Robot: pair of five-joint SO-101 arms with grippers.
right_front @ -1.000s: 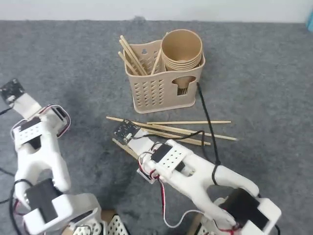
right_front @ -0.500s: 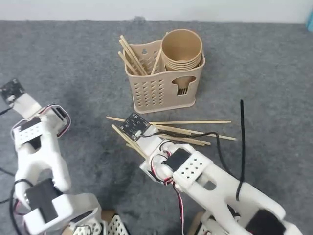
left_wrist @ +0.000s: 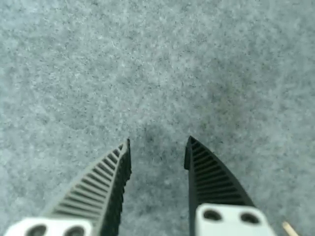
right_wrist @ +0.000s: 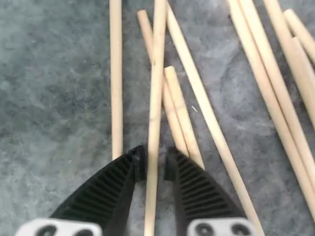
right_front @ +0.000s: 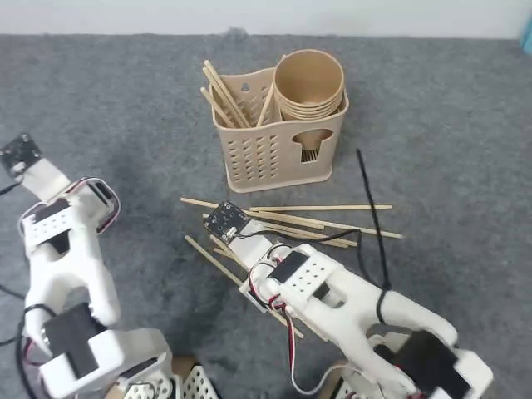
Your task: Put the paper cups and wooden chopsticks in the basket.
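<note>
1. R pincer [right_wrist: 154,160]: almost closed, jaws closing on one chopstick [right_wrist: 154,93] btw them. The stick runs straight out past the tips.
2. Stick btw the jaws sits among the loose chopsticks [right_wrist: 209,115], which lie flat on the grey carpet [right_wrist: 54,73]. One is just beside it on either side, and a few touch or overlap farther out.
3. High view: right arm [right_front: 332,287] is bent low over the near end of that loose pile, which is spread on the carpet btw arm and basket [right_front: 266,154]. Can't tell from here whether the stick btw the jaws is off the carpet.
4. Basket stands upright, apart from the pile.
5. Paper cups [right_front: 309,83]: nested in one stack, upright, in the basket compartment on the R arm's side.
6. Basket sticks [right_front: 223,98]: several lean tilted in the other compartment, tops poking above the rim.
7. Black cable [right_front: 372,208] rises from the R arm and loops above the loose pile.
8. L pincer [left_wrist: 158,142]: jaws about half open, nothing btw them, bare carpet below.
9. Left arm [right_front: 65,249] is well apart from basket and pile.
</note>
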